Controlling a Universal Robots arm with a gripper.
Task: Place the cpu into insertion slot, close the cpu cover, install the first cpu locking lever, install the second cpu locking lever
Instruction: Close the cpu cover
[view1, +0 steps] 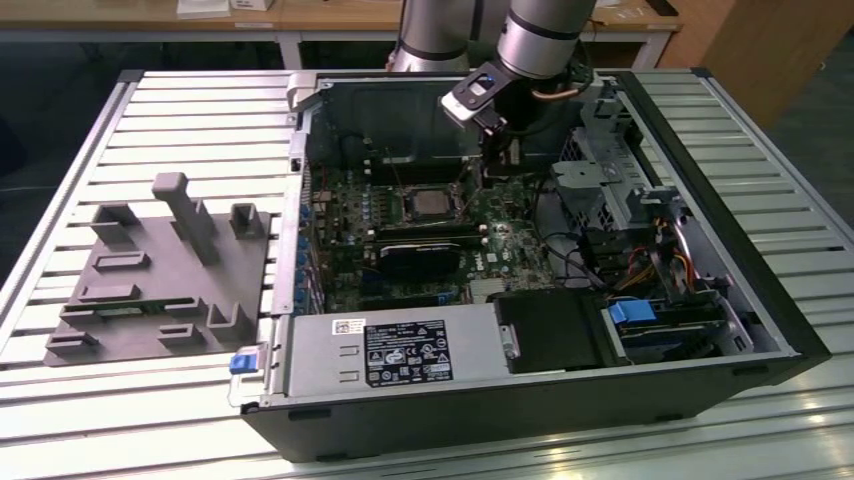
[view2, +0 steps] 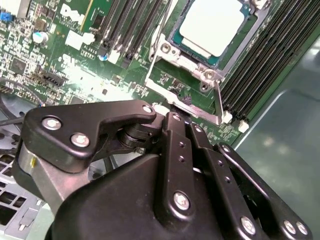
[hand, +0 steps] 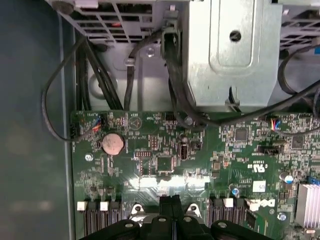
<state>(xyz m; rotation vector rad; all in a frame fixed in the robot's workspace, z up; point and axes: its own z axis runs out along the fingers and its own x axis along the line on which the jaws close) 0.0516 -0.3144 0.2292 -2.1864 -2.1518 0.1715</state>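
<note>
The cpu (view2: 212, 22), a pale silver square, lies flat in the insertion slot (view2: 235, 50) on the green motherboard (hand: 165, 160). The silver cpu cover (view2: 186, 60) stands open at the socket's side, leaving the chip uncovered. Thin wire levers (view2: 155, 42) run along the socket's sides. My gripper (view2: 175, 116) is shut, its black fingertips together just beside the socket's corner, close to a silver tab (view2: 192, 107); nothing shows between them. In the exterior view the gripper (view1: 501, 150) hangs over the board to the right of the cpu (view1: 430, 203).
Long black memory slots (view2: 260, 60) flank the socket. A black fan card (view1: 420, 255) sits nearer the front, and a power supply (view1: 387, 350) fills the case's front. A metal drive cage (hand: 230, 50) and black cables (hand: 95, 75) stand by the gripper. A grey fixture (view1: 160, 270) lies on the slatted table.
</note>
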